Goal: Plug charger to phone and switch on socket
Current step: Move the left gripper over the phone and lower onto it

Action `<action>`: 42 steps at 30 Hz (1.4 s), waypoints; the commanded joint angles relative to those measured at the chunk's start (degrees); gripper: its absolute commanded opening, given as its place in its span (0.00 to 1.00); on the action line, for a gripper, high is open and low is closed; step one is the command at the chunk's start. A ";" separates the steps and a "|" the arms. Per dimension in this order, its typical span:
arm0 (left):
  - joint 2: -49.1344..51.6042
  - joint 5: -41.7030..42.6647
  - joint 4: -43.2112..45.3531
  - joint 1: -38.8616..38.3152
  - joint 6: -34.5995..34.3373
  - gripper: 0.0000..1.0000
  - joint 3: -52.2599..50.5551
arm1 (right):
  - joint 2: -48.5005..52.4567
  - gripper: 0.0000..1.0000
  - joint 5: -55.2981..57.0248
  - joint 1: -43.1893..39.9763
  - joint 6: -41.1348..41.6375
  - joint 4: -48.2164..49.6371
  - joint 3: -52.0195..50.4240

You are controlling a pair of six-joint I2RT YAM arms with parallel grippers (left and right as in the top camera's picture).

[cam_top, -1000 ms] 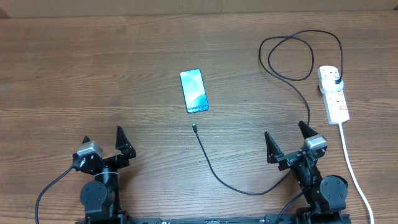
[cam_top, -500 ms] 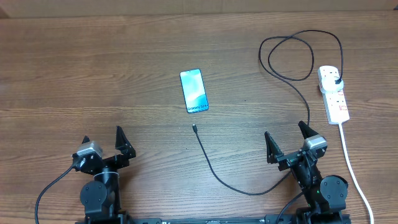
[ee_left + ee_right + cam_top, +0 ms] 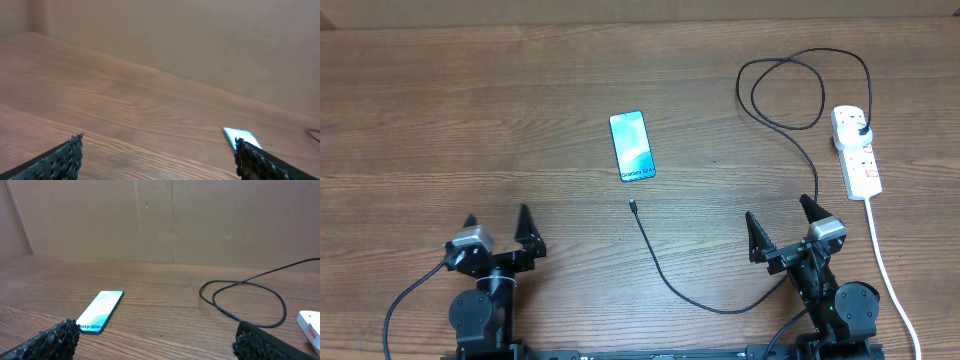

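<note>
The phone [image 3: 632,146] lies flat mid-table with its lit blue-white screen up; it also shows in the right wrist view [image 3: 101,311] and partly in the left wrist view [image 3: 241,136]. The black charger cable [image 3: 685,291] runs from its small connector [image 3: 633,207] just below the phone, curves past the right arm, loops at the back and ends in a black plug [image 3: 861,130] seated in the white socket strip [image 3: 857,152] at the right. My left gripper [image 3: 498,230] is open and empty near the front left. My right gripper [image 3: 782,225] is open and empty near the front right.
The socket's thick white cord [image 3: 890,280] runs down the right side past the right arm. The cable loop [image 3: 242,302] lies ahead of the right gripper. A brown cardboard wall [image 3: 170,220] stands behind the wooden table [image 3: 470,120].
My left gripper has shifted slightly to the right and turned a little. The right arm, phone and cable have not moved.
</note>
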 commanded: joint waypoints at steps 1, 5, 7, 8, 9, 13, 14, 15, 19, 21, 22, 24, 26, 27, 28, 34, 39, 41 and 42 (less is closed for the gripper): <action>2.29 10.78 -2.49 -0.17 0.70 1.00 2.03 | -0.52 1.00 0.63 0.37 -0.07 0.31 -0.61; 8.13 10.99 -9.16 -0.20 2.40 1.00 10.78 | -0.52 1.00 0.63 0.37 -0.07 0.31 -0.61; 11.13 11.02 -11.54 -0.20 3.98 1.00 14.82 | -0.52 1.00 0.61 0.37 -0.07 0.31 -0.61; 12.98 11.06 -12.94 -0.20 4.35 1.00 17.14 | -0.52 1.00 0.63 0.37 -0.07 0.31 -0.61; 14.58 11.06 -14.03 -0.26 4.39 1.00 18.99 | -0.52 1.00 0.63 0.37 -0.07 0.31 -0.61; 22.27 11.72 -18.14 -1.66 5.29 1.00 26.77 | -0.52 1.00 0.63 0.37 -0.07 0.31 -0.61; 24.04 11.72 -19.10 -2.29 5.44 1.00 28.44 | -0.52 1.00 0.63 0.37 -0.07 0.31 -0.61; 25.97 11.67 -20.22 -3.26 5.51 1.00 30.18 | -0.52 1.00 0.63 0.37 -0.07 0.31 -0.61; 32.85 10.54 -22.40 -8.55 6.08 1.00 35.19 | -0.52 1.00 0.63 0.37 -0.07 0.31 -0.61; 36.22 7.23 -22.77 -12.46 6.10 1.00 37.05 | -0.52 1.00 0.63 0.37 -0.07 0.31 -0.61; 37.83 4.55 -22.95 -14.60 6.10 1.00 37.86 | -0.52 1.00 0.63 0.37 -0.07 0.31 -0.61; 40.94 -1.03 -23.23 -19.08 6.10 1.00 39.41 | -0.52 1.00 0.63 0.37 -0.07 0.31 -0.61; 44.74 -5.81 -23.45 -24.15 6.10 1.00 41.22 | -0.52 1.00 0.61 0.37 -0.07 0.31 -0.61; 46.64 -7.28 -23.34 -26.34 6.08 1.00 42.05 | -0.52 1.00 0.63 0.37 -0.07 0.31 -0.61; 49.33 -8.17 -22.93 -28.63 6.08 1.00 42.95 | -0.52 1.00 0.61 0.37 -0.07 0.31 -0.61; 60.28 -7.19 -17.94 -34.16 6.05 1.00 44.26 | -0.52 1.00 0.61 0.37 -0.07 0.31 -0.61; 67.28 -3.61 -17.75 -34.64 6.05 1.00 44.24 | -0.52 1.00 0.61 0.37 -0.07 0.31 -0.61; 68.41 -2.36 -17.53 -34.64 6.05 1.00 44.24 | -0.52 1.00 0.63 0.37 -0.07 0.31 -0.61; 68.76 -1.88 -17.44 -34.64 6.05 1.00 44.24 | -0.52 1.00 0.63 0.37 -0.07 0.31 -0.61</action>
